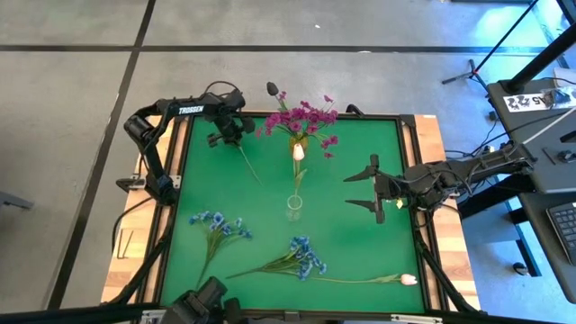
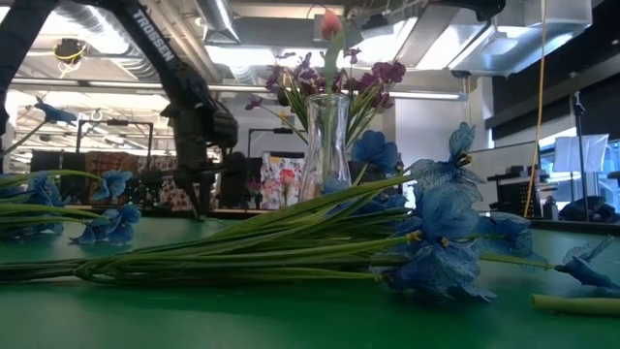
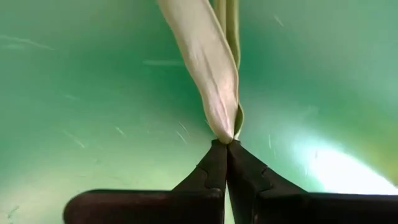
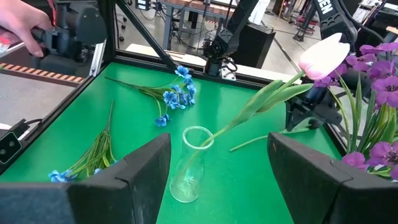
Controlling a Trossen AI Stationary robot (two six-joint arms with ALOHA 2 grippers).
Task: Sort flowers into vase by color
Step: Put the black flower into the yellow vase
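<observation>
The left pincer was clamped on a stem lying on the desk beside the vase. That thin grip might slip. The right pincer waited, spread apart, on the vase's other side.

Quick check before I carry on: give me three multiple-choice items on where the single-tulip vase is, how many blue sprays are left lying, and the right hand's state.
1. The clear vase holding one pink tulip stands: A mid-table; B at the left edge; C on the floor.
2. Blue sprays lying on the table: A one; B two; C four.
3. The right hand is: A open; B shut on a stem; C shut, empty.
Answers: 1 A, green surface on all sides. 2 B, two separate bunches. 3 A, fingers spread, nothing between.
</observation>
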